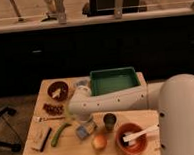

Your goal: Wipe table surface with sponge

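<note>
— What is shown on the bench (148, 119)?
— The white arm is stretched across it, the jaws (79, 119) lowered at its middle.

— And the sponge (85, 129)?
— It is seen just below the jaws, beside the metal cup (110, 121). Their state cannot be told.

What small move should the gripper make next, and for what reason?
Probably keep moving the sponge over the table. The gripper is right above the sponge, which lies on the table surface between the green vegetable and the metal cup; it moves along with the gripper, though the state of the jaws cannot be told.
</note>
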`<state>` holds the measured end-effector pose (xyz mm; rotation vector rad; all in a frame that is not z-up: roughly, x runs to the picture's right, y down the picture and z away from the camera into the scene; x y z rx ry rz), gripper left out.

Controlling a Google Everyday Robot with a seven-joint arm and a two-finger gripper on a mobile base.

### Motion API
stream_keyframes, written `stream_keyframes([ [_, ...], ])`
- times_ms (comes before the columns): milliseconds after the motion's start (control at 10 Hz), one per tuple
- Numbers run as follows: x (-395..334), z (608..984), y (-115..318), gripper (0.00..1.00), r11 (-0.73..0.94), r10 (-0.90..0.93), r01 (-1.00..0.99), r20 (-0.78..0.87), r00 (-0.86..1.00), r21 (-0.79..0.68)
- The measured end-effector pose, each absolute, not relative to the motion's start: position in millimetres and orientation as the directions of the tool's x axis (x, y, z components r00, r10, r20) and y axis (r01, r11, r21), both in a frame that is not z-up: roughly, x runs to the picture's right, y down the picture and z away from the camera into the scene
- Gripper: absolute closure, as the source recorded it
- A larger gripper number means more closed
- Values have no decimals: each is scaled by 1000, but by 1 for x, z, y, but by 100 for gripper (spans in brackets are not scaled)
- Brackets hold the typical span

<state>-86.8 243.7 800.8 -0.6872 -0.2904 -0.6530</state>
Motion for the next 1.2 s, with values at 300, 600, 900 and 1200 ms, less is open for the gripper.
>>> stream_keyframes([
  [300,-114,809,234,100,585,-464,662,477,747,-468],
  [600,-126,796,241,100,579,-457,687,524,719,-439],
  [900,-118,775,270,100,554,-456,708,552,698,-438],
  [1200,-78,762,296,100,531,-466,709,539,702,-464],
])
